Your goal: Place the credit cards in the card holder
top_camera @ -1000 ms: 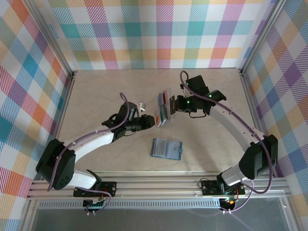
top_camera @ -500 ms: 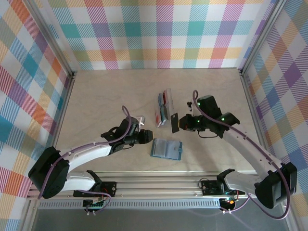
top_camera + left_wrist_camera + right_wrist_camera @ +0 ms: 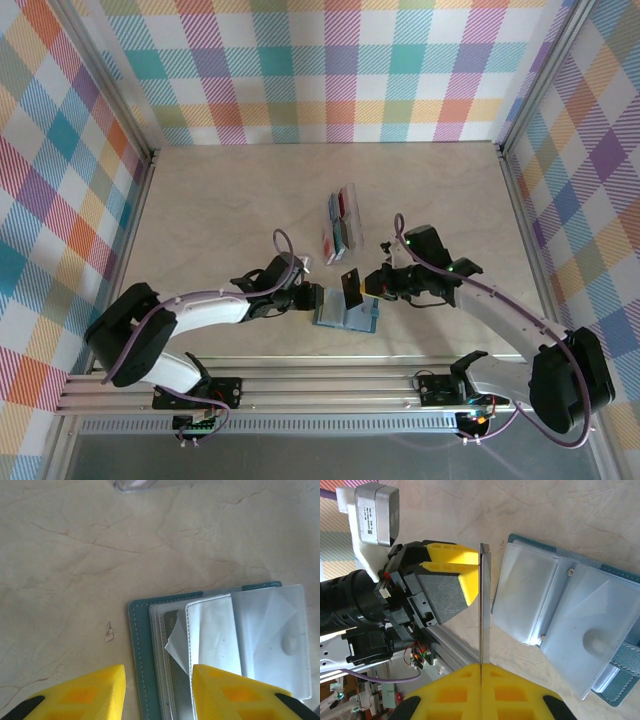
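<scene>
The card holder lies open on the table, teal outside with clear sleeves inside. My right gripper is shut on a dark credit card, holding it upright over the holder's middle. In the right wrist view that card shows edge-on between the yellow fingers, beside the holder. My left gripper sits at the holder's left edge, open. Its fingers straddle the teal edge. The other credit cards lie in a row further back.
The marble-patterned table is bounded by chequered walls and aluminium posts. A metal rail runs along the near edge. My left gripper's body is close to the held card in the right wrist view.
My right gripper carried a dark card nearer, over the holder. My left gripper moved from the cards to the holder's left edge and opened wider.
</scene>
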Robot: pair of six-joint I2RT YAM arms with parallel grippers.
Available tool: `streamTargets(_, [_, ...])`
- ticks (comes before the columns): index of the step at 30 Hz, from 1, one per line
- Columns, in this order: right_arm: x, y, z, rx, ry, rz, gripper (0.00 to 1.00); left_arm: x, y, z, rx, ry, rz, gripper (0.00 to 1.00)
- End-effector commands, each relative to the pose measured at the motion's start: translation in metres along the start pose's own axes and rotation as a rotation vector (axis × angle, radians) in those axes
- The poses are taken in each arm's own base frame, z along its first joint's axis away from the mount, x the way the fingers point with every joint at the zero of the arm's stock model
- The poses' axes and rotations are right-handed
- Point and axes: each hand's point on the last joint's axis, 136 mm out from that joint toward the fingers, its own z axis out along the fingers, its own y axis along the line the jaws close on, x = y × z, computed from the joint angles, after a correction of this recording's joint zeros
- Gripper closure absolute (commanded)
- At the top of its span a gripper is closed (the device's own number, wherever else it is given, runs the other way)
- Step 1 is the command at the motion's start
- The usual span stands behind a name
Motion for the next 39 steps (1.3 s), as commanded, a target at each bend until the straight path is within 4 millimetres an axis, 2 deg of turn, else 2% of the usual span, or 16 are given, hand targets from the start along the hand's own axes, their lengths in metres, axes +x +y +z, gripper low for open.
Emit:
streamTargets(1, [0.002,0.000,0.006,-0.038,0.018,-0.001,1.00,-0.011,-0.018,0.007,0.028,-0.025,0.059,0.60])
streamTargets(5, [0.007,-0.010,0.011,-0.017,0.029,0.014,1.00,-0.002,-0.014,0.016,-0.006,-0.008,0.071,0.61])
streamTargets(13, [0.014,-0.029,0.020,0.025,0.053,0.038,1.00,0.008,0.001,0.021,-0.110,-0.007,0.095,0.63])
streamTargets(27, [0.021,-0.046,0.034,0.036,0.094,0.081,1.00,0.029,0.023,0.030,-0.217,0.026,0.104,0.70])
streamTargets(39, [0.028,-0.054,0.034,0.063,0.112,0.106,1.00,0.033,0.026,0.028,-0.222,0.024,0.100,0.71])
